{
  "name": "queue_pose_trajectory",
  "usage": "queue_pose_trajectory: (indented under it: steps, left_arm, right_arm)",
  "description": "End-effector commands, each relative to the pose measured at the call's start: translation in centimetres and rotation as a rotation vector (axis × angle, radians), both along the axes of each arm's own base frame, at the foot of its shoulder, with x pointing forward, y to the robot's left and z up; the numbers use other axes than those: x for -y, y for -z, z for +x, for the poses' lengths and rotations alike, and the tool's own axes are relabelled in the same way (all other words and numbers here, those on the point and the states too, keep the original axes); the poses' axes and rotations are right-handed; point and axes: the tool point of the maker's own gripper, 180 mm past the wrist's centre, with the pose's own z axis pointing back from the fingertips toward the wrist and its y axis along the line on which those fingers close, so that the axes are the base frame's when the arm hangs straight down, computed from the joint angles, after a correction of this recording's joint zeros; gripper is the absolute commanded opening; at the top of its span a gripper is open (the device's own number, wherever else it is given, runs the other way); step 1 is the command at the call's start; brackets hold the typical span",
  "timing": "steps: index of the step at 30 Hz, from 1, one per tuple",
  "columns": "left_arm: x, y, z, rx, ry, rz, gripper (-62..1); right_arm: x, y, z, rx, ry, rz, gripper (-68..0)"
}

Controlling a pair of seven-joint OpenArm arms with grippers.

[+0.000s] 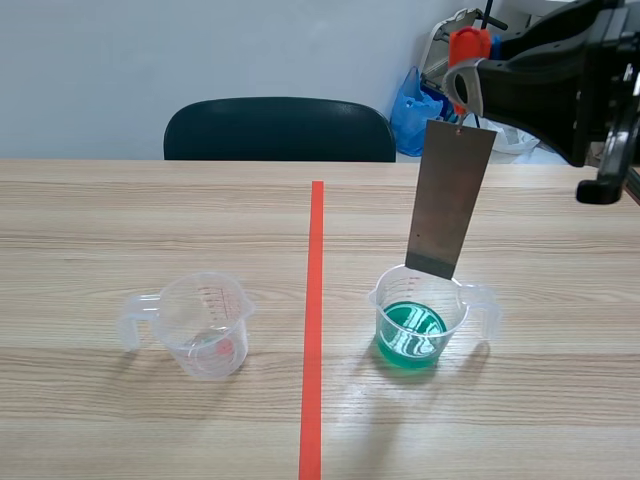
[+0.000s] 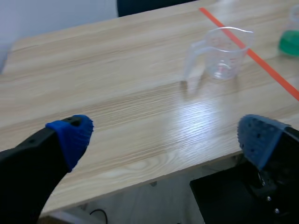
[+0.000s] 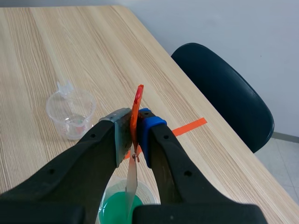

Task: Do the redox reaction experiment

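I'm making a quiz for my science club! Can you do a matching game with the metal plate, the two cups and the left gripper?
Things:
1 metal plate
2 left cup
3 right cup
4 left gripper

States:
A open, holding nothing
B holds green liquid
C hangs from the right gripper
D clear, looks empty

Pairs: 1-C, 2-D, 3-B, 4-A

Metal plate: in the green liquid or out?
Out. The metal plate, hung by an orange clip in the right gripper, ends at the far rim of the beaker, above the green liquid.
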Motion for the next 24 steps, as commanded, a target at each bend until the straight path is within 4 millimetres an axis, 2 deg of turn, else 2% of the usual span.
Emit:
queue_pose_trajectory:
  steps: [1,24]
  left_arm:
    - [-0.08,-0.85,0.35,0.039,-0.007,-0.010,1.4]
    - [-0.38,-0.81,0.43,0.042,-0.018,0.011,1.4]
  right_arm:
    - [-0.18,-1.20,-0.20,0.035,-0.019,0.015,-66.9]
    - [-0.18,-1.19,-0.20,0.035,-0.019,0.015,-66.9]
